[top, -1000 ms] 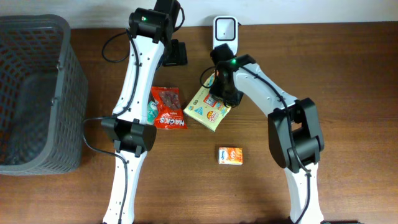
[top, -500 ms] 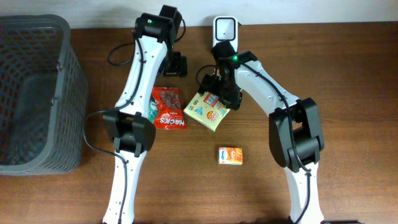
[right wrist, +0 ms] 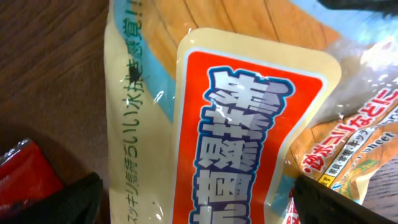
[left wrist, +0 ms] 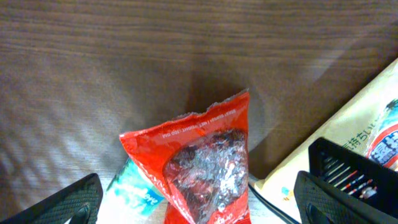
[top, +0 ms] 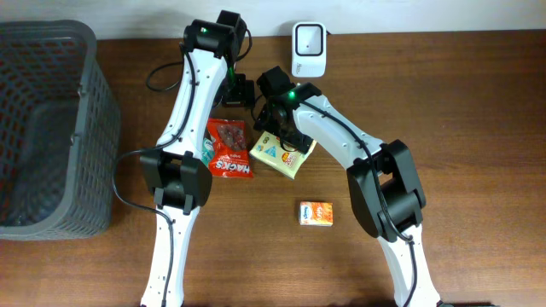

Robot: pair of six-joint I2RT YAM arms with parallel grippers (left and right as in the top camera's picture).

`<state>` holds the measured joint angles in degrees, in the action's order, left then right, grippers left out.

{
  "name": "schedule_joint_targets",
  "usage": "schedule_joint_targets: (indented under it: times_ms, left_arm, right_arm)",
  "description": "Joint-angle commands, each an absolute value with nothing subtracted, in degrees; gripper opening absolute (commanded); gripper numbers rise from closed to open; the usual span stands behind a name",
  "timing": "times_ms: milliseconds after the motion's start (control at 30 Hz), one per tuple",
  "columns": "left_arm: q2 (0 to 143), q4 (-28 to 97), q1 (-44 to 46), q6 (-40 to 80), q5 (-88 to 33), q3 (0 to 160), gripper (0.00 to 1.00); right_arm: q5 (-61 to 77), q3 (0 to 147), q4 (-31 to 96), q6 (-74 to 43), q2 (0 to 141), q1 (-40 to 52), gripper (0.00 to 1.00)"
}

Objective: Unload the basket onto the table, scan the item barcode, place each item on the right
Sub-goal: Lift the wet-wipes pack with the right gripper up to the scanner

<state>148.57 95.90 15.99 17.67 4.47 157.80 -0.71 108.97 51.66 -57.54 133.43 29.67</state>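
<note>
The left gripper (left wrist: pixel 205 202) holds its dark fingers (left wrist: pixel 68 199) wide apart at the lower corners of its wrist view. It grips nothing, above a red crinkly foil snack bag (left wrist: pixel 208 162) lying over a teal packet (left wrist: pixel 134 190). The right gripper (right wrist: pixel 199 202) spreads its fingers (right wrist: pixel 348 199) just as wide over the pale yellow plastic packet with an orange label (right wrist: pixel 249 124). Overhead, this packet lies on the brown wooden table (top: pixel 469 128) at frame centre, just right of the red bag. The white barcode scanner (top: pixel 307 47) stands at top centre.

Red bag (top: pixel 229 147), yellow packet (top: pixel 275 153) (orange label (right wrist: pixel 249 124))
</note>
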Motion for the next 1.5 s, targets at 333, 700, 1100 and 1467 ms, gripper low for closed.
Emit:
schedule_joint_targets:
  times_ms: [333, 700, 1100, 1467]
  left_arm:
    - [147.20, 96.42, 11.84, 19.88, 3.81, 157.53, 0.99]
    - [147.20, 96.51, 11.73, 19.88, 3.79, 157.53, 0.99]
    - [147.20, 96.73, 11.73, 19.88, 2.61, 157.53, 0.99]
    - [147.20, 95.98, 11.73, 19.90, 2.31, 157.53, 0.99]
  right_arm:
    - [-3.33, 108.77, 60.29, -55.29, 139.24, 22.59, 0.98]
    - [-2.63, 113.91, 69.76, -43.35, 138.26, 20.45, 0.98]
    - [-3.49, 109.45, 70.22, -36.14, 138.30, 17.93, 0.61]
    - [-3.25, 119.11, 77.97, -27.09, 136.68, 17.50, 0.04]
